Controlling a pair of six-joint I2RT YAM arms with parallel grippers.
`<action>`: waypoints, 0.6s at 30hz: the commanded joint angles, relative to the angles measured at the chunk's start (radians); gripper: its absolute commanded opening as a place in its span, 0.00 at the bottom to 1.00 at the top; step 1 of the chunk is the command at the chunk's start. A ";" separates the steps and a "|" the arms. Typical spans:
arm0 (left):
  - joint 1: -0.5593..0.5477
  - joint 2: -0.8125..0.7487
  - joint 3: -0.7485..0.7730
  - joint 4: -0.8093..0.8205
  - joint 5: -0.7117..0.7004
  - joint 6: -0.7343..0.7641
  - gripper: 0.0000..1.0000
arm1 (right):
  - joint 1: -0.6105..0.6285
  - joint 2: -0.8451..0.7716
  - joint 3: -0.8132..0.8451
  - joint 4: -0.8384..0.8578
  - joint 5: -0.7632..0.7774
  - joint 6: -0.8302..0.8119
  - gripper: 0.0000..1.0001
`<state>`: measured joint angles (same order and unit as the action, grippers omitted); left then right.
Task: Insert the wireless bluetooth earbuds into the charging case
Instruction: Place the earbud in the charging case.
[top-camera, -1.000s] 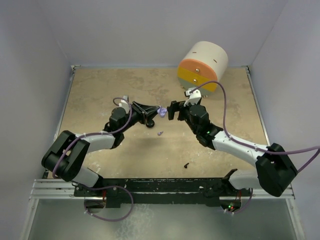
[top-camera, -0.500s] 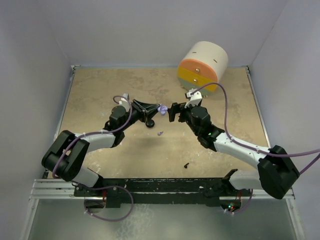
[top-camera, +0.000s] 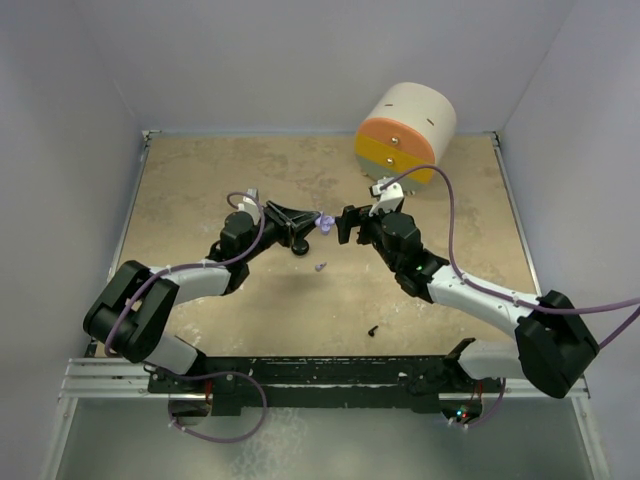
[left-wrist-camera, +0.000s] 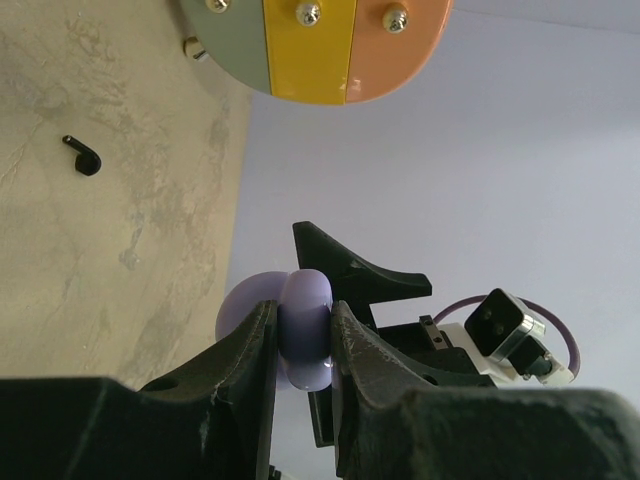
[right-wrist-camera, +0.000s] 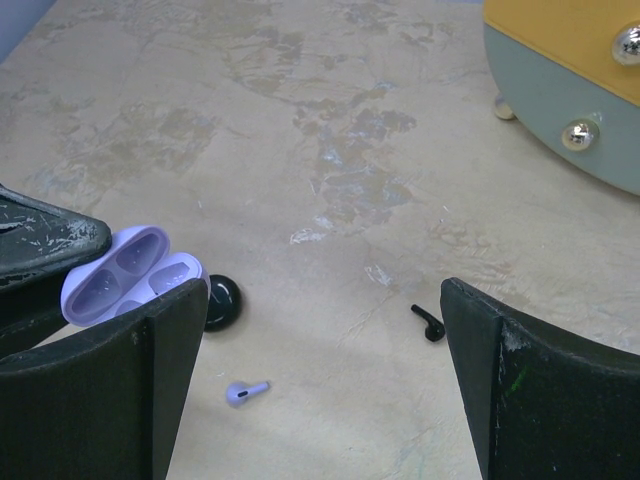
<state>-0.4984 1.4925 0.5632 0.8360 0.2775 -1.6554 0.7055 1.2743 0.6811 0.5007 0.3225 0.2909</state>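
One lilac earbud (right-wrist-camera: 247, 392), one black earbud (right-wrist-camera: 428, 323) — one case (right-wrist-camera: 135, 275).

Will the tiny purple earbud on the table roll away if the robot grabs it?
Maybe. The lilac earbud looks smooth and round-headed, so it may slip. It is much smaller than the right gripper, so probably very light and easily nudged.

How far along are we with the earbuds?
Done: the left gripper is shut on the open charging case, held off the table. In hand: the right gripper hangs open beside it, empty. Left: the lilac earbud and the black earbud lie loose on the table, neither in the case.
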 joint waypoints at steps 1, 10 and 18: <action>0.006 0.000 0.039 0.029 0.004 0.032 0.00 | -0.004 -0.029 0.008 0.046 -0.005 -0.025 1.00; 0.006 0.015 0.046 0.035 0.002 0.031 0.00 | -0.005 -0.038 0.002 0.054 -0.034 -0.031 1.00; 0.006 0.030 0.057 0.043 0.002 0.026 0.00 | -0.003 -0.043 -0.001 0.052 -0.043 -0.032 1.00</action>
<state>-0.4976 1.5154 0.5724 0.8364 0.2771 -1.6558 0.7048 1.2667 0.6804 0.5083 0.2958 0.2752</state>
